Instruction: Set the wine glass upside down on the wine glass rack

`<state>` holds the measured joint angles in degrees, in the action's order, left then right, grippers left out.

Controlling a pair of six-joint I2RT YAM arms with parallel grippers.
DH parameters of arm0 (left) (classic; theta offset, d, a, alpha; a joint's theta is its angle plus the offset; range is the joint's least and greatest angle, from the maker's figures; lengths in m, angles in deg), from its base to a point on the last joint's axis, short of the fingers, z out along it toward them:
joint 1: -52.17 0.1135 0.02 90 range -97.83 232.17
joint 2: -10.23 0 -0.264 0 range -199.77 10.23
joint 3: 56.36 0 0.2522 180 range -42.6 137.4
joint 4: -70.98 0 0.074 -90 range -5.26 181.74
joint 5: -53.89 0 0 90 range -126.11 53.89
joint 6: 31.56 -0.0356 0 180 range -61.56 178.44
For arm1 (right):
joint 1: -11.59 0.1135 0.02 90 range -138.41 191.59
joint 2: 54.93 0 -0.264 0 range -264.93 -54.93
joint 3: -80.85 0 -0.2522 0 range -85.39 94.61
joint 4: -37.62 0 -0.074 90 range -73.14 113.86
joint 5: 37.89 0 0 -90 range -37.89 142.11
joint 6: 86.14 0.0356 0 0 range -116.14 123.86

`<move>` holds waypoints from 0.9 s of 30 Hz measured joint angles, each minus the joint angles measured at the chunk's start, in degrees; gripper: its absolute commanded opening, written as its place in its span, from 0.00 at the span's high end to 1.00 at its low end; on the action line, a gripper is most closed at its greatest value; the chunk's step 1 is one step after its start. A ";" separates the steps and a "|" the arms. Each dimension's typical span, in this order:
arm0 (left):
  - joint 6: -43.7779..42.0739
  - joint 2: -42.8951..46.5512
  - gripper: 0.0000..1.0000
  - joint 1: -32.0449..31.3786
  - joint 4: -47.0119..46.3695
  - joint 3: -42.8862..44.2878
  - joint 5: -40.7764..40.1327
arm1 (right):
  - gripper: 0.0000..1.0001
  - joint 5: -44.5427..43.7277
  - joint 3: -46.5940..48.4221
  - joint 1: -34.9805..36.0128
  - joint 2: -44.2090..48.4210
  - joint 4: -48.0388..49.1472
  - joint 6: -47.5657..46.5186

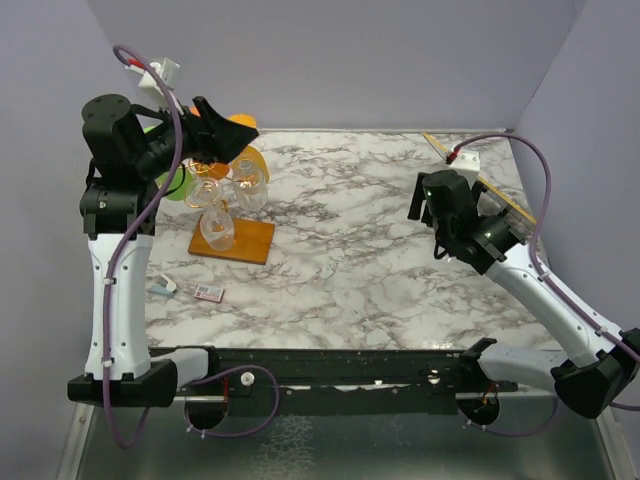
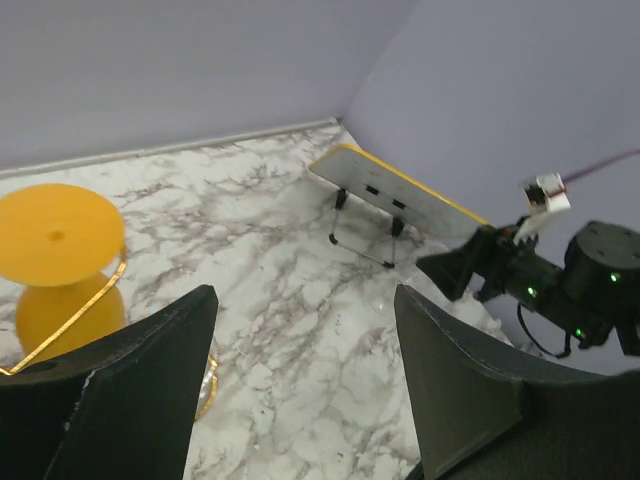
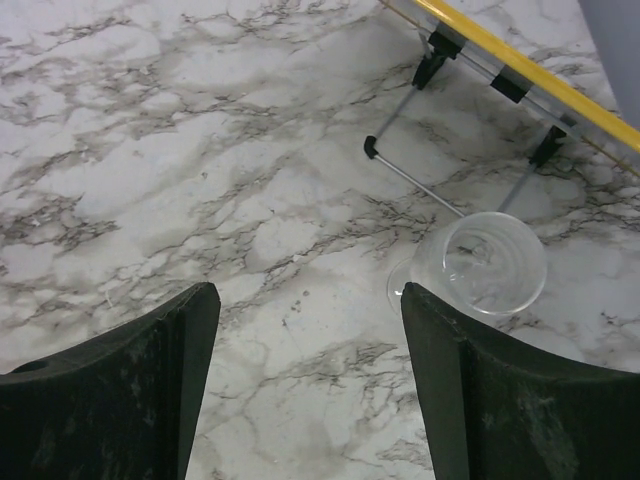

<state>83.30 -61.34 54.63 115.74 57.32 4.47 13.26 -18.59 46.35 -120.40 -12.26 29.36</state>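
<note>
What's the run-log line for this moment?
left end effector: open, empty, up by rack | right end effector: open, empty, near wine glass on table | wine glass: not yet on rack

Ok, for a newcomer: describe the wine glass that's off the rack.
Far right on the marble table, a yellow-edged board sits on a wire stand. The wine glass stands by its legs, alone; the others are on the rack.
</note>
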 measured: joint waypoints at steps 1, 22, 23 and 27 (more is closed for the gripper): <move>-0.90 1.29 0.26 -1.88 -0.09 -1.38 0.61 | 0.19 -0.44 0.00 0.00 -0.15 0.00 -0.31; -8.44 21.00 0.18 -18.73 -2.27 -20.74 10.19 | 0.44 1.99 -0.44 -14.32 -5.09 0.15 -5.81; -8.48 20.98 0.18 -18.73 -2.32 -20.83 10.16 | 0.46 2.73 -0.46 -14.97 -5.55 0.15 -5.99; -8.48 20.35 0.17 -19.02 -2.45 -20.98 10.14 | 0.58 6.27 -1.22 -17.00 -6.60 0.24 -6.14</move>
<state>74.82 -40.99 35.62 113.29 36.33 14.61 19.54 -19.81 29.34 -127.00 -12.02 23.22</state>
